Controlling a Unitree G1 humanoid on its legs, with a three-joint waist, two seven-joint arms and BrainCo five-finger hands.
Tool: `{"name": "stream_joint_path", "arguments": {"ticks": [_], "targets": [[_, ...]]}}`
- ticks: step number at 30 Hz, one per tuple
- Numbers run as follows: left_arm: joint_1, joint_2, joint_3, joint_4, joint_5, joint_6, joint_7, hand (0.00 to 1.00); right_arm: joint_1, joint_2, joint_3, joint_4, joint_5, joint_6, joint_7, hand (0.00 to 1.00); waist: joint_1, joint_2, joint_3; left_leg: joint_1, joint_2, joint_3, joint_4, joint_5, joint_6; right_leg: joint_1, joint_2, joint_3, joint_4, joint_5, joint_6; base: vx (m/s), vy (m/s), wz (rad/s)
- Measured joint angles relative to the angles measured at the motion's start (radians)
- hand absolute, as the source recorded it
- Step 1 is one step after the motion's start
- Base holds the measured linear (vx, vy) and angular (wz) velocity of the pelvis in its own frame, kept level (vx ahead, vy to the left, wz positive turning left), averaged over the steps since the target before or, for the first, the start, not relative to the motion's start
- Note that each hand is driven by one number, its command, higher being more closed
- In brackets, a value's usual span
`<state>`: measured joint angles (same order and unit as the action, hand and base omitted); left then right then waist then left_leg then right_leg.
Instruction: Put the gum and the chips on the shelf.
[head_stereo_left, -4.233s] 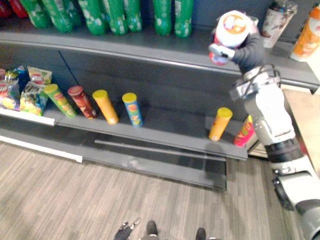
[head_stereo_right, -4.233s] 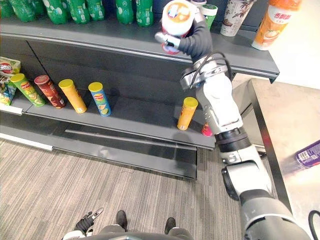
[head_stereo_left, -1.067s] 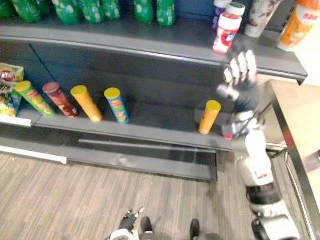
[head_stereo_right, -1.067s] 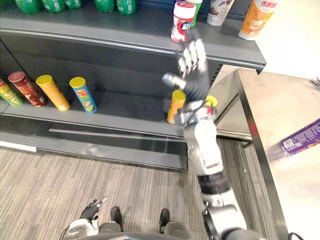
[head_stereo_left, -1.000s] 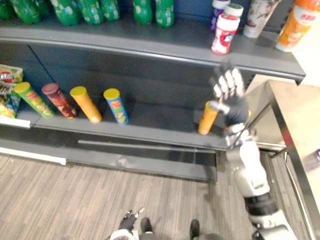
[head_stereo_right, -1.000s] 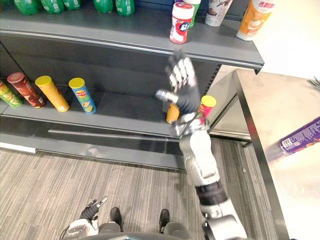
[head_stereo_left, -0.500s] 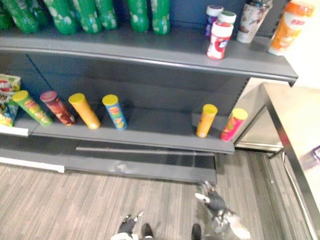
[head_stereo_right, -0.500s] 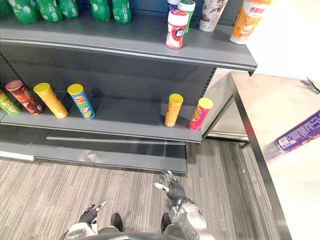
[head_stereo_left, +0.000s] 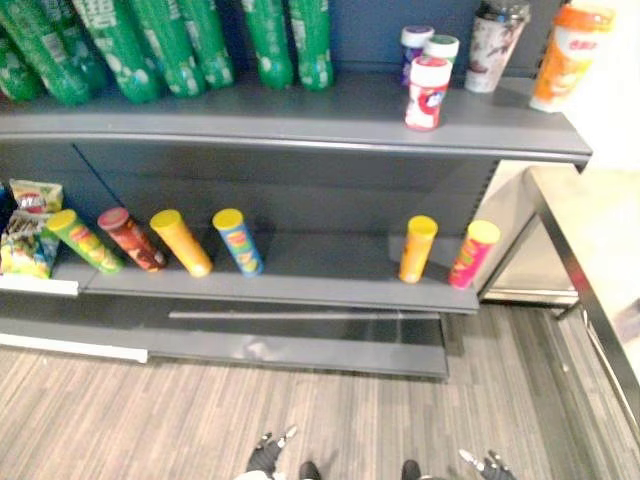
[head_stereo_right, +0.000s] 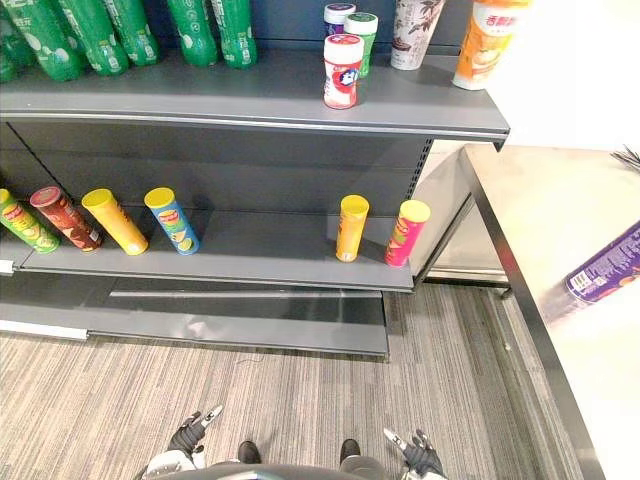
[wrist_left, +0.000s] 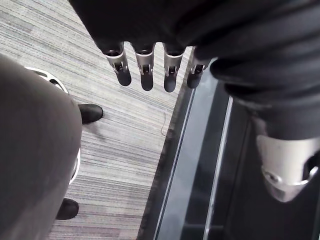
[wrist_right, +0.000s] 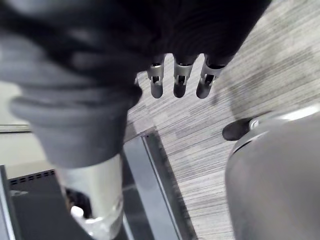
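On the grey top shelf (head_stereo_right: 200, 100), towards its right end, your red-and-white gum jar (head_stereo_right: 343, 70) now stands released. The right hand (wrist_right: 179, 80) has dropped beside your body, fingers straight and empty like the left hand (wrist_left: 145, 72). Chips remain: the purple chips can (head_stereo_right: 605, 272) lies on the pale table (head_stereo_right: 530, 210) at right.

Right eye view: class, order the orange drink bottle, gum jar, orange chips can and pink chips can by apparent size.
1. orange drink bottle, though cut off at the top.
2. gum jar, marginally; its higher shelf sits nearer the camera, so unsure.
3. orange chips can and pink chips can: alike.
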<state>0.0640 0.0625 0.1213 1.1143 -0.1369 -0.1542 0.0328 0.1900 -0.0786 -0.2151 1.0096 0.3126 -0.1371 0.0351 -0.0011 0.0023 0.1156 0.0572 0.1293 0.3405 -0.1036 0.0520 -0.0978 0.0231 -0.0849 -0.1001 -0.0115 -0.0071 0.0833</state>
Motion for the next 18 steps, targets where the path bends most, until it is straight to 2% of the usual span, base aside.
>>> {"name": "stream_joint_path", "arguments": {"ticks": [3,5,6,7,9,11,13,14,15,16,17,18], "targets": [[-0.001,0.001,-0.008,0.001,-0.018,0.0,-0.001,0.0,-0.007,0.006,-0.052,0.043,0.0,0.0,-0.005,0.0,-0.005,0.001,0.011,0.018,-0.004,0.004,0.0,-0.008,0.002,0.0,-0.005,0.005,0.029,-0.019,0.006,0.05,0.019,-0.04],[-0.003,0.005,-0.013,-0.002,-0.022,-0.003,-0.003,0.0,-0.021,0.008,-0.087,0.07,0.002,0.001,-0.007,0.0,-0.014,-0.004,0.03,0.033,-0.008,0.007,0.007,-0.013,0.003,-0.023,-0.015,0.012,0.108,-0.059,0.005,0.02,0.027,-0.02],[-0.003,0.016,-0.028,-0.002,-0.045,-0.007,-0.005,0.0,-0.025,0.011,-0.111,0.073,0.002,0.001,-0.012,0.0,-0.023,-0.016,0.042,0.032,-0.017,0.009,0.009,-0.016,0.006,-0.057,-0.027,0.022,0.179,-0.093,0.009,0.0,0.0,0.0],[-0.016,0.028,-0.048,-0.002,-0.058,-0.009,-0.009,0.0,-0.032,0.016,-0.144,0.077,0.003,0.0,-0.015,0.0,-0.027,-0.021,0.062,0.029,-0.023,0.012,0.05,-0.037,0.009,-0.073,-0.041,0.029,0.227,-0.116,0.013,0.0,0.02,-0.08],[-0.036,0.029,-0.052,-0.003,-0.059,-0.01,-0.012,0.0,-0.032,0.018,-0.195,0.079,0.003,0.0,-0.028,0.0,-0.025,-0.029,0.094,0.019,-0.022,0.038,0.108,-0.067,0.021,-0.079,-0.045,0.058,0.234,-0.116,0.018,0.0,0.025,-0.39],[-0.04,0.029,-0.056,-0.002,-0.058,-0.01,-0.017,0.0,-0.032,0.024,-0.259,0.077,0.004,0.0,-0.034,0.0,-0.025,-0.024,0.102,0.014,-0.028,0.09,0.127,-0.088,0.031,-0.099,-0.046,0.107,0.212,-0.096,0.052,0.0,0.09,-0.79],[-0.039,0.03,-0.057,0.002,-0.058,-0.01,-0.019,0.0,-0.036,0.026,-0.306,0.062,0.006,0.001,-0.048,0.0,-0.028,-0.022,0.108,0.006,-0.035,0.188,0.131,-0.108,0.052,-0.124,-0.058,0.162,0.137,-0.061,0.096,-0.01,0.137,-1.11],[-0.041,0.031,-0.056,0.001,-0.058,-0.01,-0.02,0.0,-0.036,0.03,-0.32,0.058,0.007,0.002,-0.049,0.0,-0.028,-0.017,0.11,0.005,-0.033,0.221,0.134,-0.111,0.06,-0.126,-0.075,0.131,0.115,-0.065,0.088,-0.01,0.163,-1.3],[-0.045,0.027,-0.053,-0.004,-0.058,-0.01,-0.02,0.0,-0.044,0.042,-0.329,0.056,0.012,0.002,-0.05,0.0,-0.024,-0.012,0.125,0.009,-0.02,0.288,0.143,-0.122,0.074,-0.128,-0.106,0.025,0.096,-0.082,0.055,-0.02,0.146,-1.14],[-0.049,0.031,-0.048,-0.003,-0.058,-0.01,-0.019,0.0,-0.051,0.052,-0.328,0.06,0.012,0.003,-0.05,0.0,-0.025,-0.009,0.139,0.011,-0.004,0.315,0.15,-0.131,0.074,-0.132,-0.122,-0.053,0.11,-0.093,0.026,-0.03,0.151,-1.5],[-0.053,0.04,-0.041,-0.004,-0.058,-0.009,-0.019,0.0,-0.063,0.071,-0.325,0.063,0.012,0.005,-0.05,0.0,-0.025,0.006,0.163,0.021,0.034,0.373,0.164,-0.142,0.067,-0.141,-0.14,-0.216,0.173,-0.112,-0.021,-0.02,0.117,-1.55],[-0.052,0.049,-0.039,-0.004,-0.058,-0.009,-0.02,0.0,-0.069,0.08,-0.317,0.067,0.011,0.006,-0.05,0.0,-0.024,0.01,0.166,0.04,0.06,0.434,0.164,-0.143,0.062,-0.135,-0.145,-0.338,0.226,-0.117,-0.031,0.02,0.101,-1.61]]}}
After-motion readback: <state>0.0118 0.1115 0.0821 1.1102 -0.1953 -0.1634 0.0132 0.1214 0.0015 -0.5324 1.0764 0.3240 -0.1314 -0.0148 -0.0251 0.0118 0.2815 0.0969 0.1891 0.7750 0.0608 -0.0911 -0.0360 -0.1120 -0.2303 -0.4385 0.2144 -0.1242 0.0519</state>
